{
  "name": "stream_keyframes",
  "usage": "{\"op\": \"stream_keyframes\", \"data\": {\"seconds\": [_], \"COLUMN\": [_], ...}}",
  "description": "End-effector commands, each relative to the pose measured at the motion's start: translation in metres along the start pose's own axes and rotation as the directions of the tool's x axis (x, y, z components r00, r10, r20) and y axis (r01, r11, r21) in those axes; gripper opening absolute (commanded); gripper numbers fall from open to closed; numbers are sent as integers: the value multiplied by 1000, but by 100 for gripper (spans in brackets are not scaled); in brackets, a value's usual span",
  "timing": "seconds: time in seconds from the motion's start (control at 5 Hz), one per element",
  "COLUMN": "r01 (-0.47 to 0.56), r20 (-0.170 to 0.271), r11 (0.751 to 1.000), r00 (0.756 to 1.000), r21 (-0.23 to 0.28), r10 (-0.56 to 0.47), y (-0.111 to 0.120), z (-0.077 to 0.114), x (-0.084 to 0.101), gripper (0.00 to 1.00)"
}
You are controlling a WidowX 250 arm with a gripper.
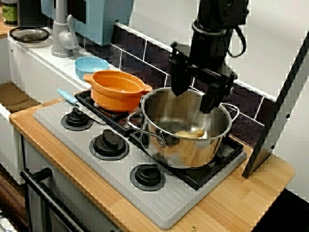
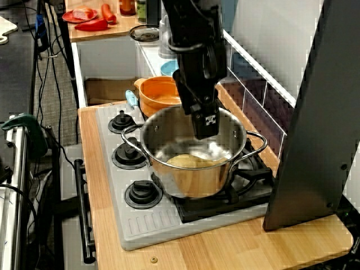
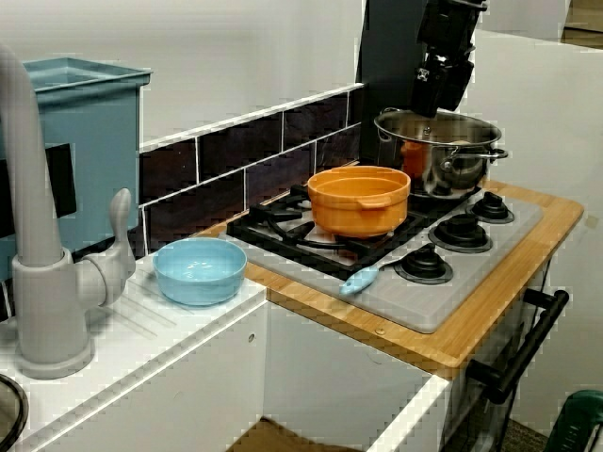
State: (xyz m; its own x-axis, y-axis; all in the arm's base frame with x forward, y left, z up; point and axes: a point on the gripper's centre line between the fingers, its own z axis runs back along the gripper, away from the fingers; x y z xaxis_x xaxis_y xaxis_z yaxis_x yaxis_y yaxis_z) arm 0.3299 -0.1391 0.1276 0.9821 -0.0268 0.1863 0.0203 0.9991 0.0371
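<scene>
Here, white-marked jaws over steel pot (image 1: 188, 150).

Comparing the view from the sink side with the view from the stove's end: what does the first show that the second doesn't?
Only the view from the sink side shows the grey tap and the blue bowl whole. Only the view from the stove's end looks into the steel pot, where a pale yellow item lies, and shows red vegetables on the far counter. Both show the end effector at the steel pot's mouth, the orange pot beside it, and the stove knobs.
</scene>
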Motion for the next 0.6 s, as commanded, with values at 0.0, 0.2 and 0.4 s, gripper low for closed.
{"op": "stream_keyframes", "data": {"seconds": [0.0,0.2,0.4], "r01": [13,24,19], "r20": [18,19,19], "r11": [1000,1000,1000], "r00": [1000,1000,1000], "r21": [-23,-16,-11], "r10": [-12,-23,-19], "y": [5,5,5], "z": [1,-4,-9], "x": [-12,-22,-25], "gripper": [100,100,100]}}
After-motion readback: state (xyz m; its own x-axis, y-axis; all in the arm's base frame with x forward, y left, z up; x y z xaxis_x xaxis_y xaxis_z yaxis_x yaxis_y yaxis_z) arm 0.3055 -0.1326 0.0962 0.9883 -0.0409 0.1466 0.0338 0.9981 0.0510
